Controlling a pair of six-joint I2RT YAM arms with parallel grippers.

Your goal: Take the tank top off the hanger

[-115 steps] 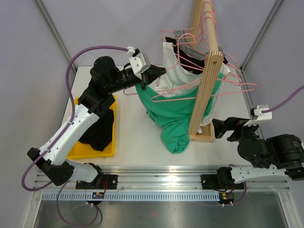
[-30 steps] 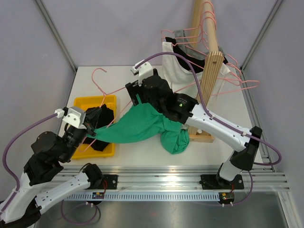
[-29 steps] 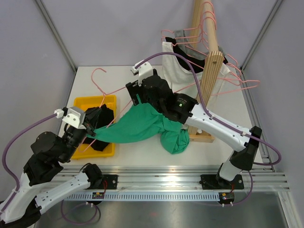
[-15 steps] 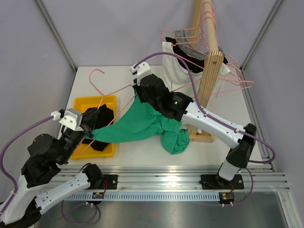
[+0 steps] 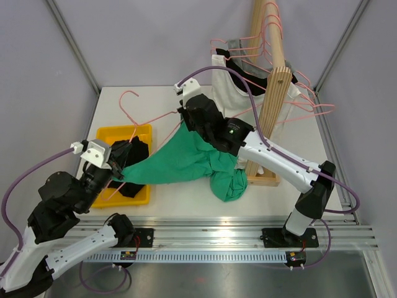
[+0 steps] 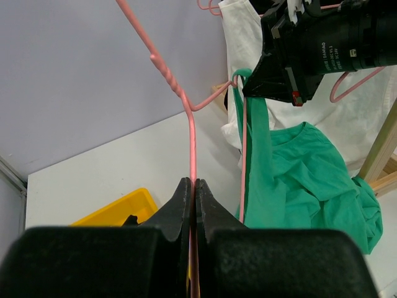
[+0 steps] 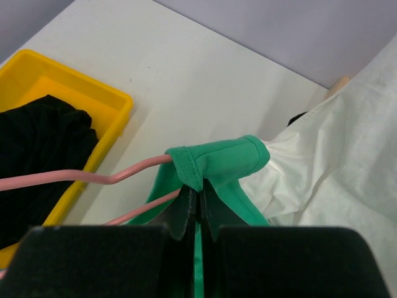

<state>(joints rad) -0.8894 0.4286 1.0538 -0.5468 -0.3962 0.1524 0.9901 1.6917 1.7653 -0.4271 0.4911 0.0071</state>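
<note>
A green tank top (image 5: 180, 162) hangs stretched across the table from a pink hanger (image 5: 144, 120). My left gripper (image 5: 118, 169) is shut on the hanger's wire (image 6: 192, 143), which runs straight out from between the closed jaws (image 6: 193, 184). My right gripper (image 5: 186, 122) is shut on the tank top's green strap (image 7: 217, 160), which still loops over the hanger's end (image 7: 80, 177). The strap's fold sits just above the pinched fingertips (image 7: 197, 194). The rest of the green cloth (image 6: 291, 180) droops toward the wooden rack.
A wooden rack (image 5: 273, 87) stands at the back right with several pink hangers and a white top (image 5: 226, 87). A yellow bin (image 5: 102, 133) at the left holds black clothes (image 5: 131, 155). White cloth (image 7: 347, 155) lies close behind my right gripper.
My right gripper has closed on the green strap at the hanger's end. The left arm has moved far to the left, still holding the hanger. Earlier the hanger was carried from the rack to the left.
</note>
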